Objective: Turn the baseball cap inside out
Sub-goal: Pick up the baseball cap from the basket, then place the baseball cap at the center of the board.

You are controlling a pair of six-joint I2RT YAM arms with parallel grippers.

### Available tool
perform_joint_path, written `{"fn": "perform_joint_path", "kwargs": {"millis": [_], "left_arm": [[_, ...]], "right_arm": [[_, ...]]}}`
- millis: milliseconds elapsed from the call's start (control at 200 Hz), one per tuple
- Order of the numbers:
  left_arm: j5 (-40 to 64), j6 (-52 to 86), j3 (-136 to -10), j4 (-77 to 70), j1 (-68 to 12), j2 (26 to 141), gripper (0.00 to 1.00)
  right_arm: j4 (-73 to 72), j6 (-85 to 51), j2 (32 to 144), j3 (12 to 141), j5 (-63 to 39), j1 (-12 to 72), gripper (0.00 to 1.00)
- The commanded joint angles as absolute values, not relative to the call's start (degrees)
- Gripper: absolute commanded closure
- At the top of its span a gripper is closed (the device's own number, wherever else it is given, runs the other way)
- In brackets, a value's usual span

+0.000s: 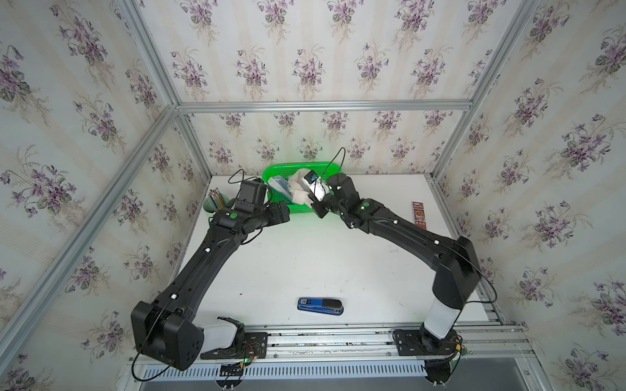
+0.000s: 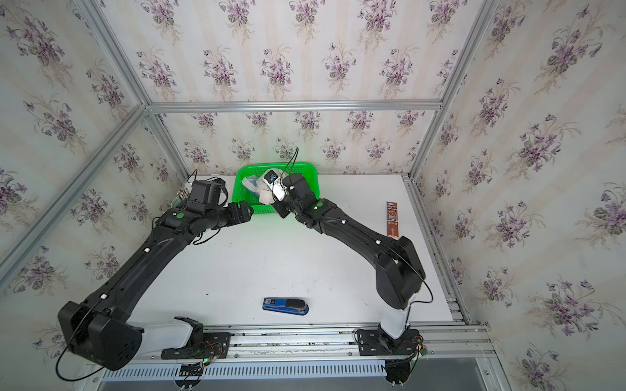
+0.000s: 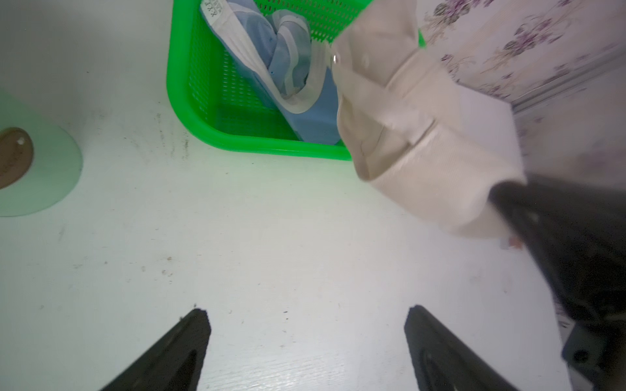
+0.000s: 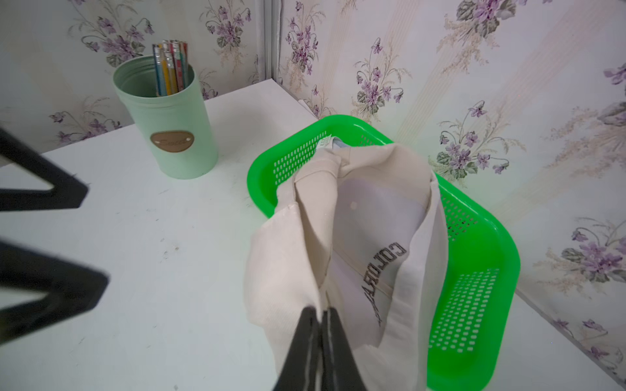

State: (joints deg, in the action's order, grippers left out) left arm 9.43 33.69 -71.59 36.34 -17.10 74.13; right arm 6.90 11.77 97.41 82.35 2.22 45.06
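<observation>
While your right claw (image 4: 320,313) was pinched together on a fold of cloth at the cream cap (image 4: 291,257), the cap hung off the counter (image 3: 271,237), over the near rim of the green basket (image 4: 501,257). Its opening faced the right wrist camera, with mirrored lettering showing on the inside of the front panel. The crown sagged and creased under its own weight.

Your left claw (image 3: 306,315) stood wide apart and empty over bare counter, just short of the basket, not touching the cap. A blue cap (image 3: 288,57) lay in the basket behind the cream one.

Handling, as a judgement: the cap looked light and soft, with thin cloth that folds and could slide out of a narrow pinch. The front panel seemed backed and stiffer, so it would likely resist flipping and pop back. Whether the brim was stiff you couldn't tell here.

The best hold for the free claw was probably the sweatband edge opposite the pinched spot. That would spread the opening taut so the crown could be pushed through. Grabbing loose crown cloth would probably just bunch it.
</observation>
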Motion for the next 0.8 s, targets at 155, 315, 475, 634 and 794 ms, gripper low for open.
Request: {"fn": "perform_joint_path", "kwargs": {"millis": [155,315,475,634,794], "left_arm": [[21.71,42.08,-68.87,31.21,-20.66,78.08,0.1],[20.83,47.81,-61.6,25.51,-25.42,80.43,0.14],[15.08,49.25,-61.71,23.11,-30.34,85.94,0.16],[12.23,48.74,-65.91,22.85,-32.29,94.49,0.19],[11.05,46.19,-68.62,21.16,-33.02,97.97,0.21]], "right_arm": [[-5.65,-1.36,83.63,55.01,9.61,47.97,1.0],[-14.9,-5.35,85.14,44.36,9.77,48.07,1.0],[-19.15,-7.3,85.94,39.93,5.71,48.51,1.0],[-19.43,-10.23,82.12,37.93,0.46,48.58,0.65],[-10.29,-11.21,71.7,39.59,2.68,47.54,0.26]]}}
